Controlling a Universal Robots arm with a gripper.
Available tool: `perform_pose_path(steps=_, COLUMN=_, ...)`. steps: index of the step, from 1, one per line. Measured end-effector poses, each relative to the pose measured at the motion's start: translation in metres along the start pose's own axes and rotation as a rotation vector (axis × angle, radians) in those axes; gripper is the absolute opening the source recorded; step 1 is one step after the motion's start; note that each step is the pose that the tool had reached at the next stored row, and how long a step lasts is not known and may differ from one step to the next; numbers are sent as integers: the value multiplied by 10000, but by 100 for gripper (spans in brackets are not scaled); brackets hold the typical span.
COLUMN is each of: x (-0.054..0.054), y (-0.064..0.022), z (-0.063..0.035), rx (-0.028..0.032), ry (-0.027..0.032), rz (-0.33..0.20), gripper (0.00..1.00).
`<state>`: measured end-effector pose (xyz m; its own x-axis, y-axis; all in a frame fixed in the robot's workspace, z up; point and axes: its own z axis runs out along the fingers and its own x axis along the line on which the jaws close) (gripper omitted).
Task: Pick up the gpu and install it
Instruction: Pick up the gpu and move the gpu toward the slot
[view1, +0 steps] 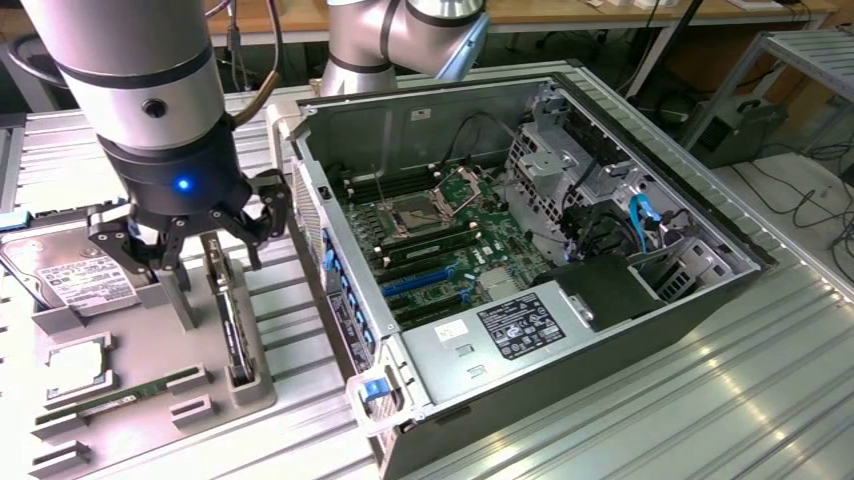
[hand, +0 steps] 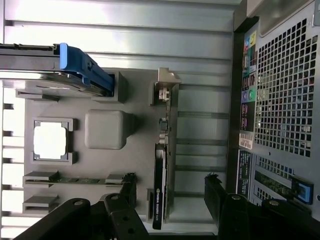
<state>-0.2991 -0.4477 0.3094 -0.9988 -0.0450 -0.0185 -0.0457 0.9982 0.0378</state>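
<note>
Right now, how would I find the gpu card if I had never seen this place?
Find the big open computer case, then the grey tray beside it on the exterior view's left. The gpu stands on its edge in the tray slot closest to the case, beneath the open claw. It is a thin dark slab, unlike the flat green memory stick and the silver hard drive.

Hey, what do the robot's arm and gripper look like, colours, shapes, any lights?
The arm is a thick silver-grey cylinder with a black band and a small round dark socket. Below it sits a black wrist housing with a small glowing blue light. The gripper is mostly black, built of jointed links with visible bolts, ending in slim fingers.
</note>
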Motion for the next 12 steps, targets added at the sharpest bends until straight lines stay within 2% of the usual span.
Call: perform_pose_path(steps=12, x=1, y=-13, z=48, rx=-1, ry=0, rz=-1, gripper=66)
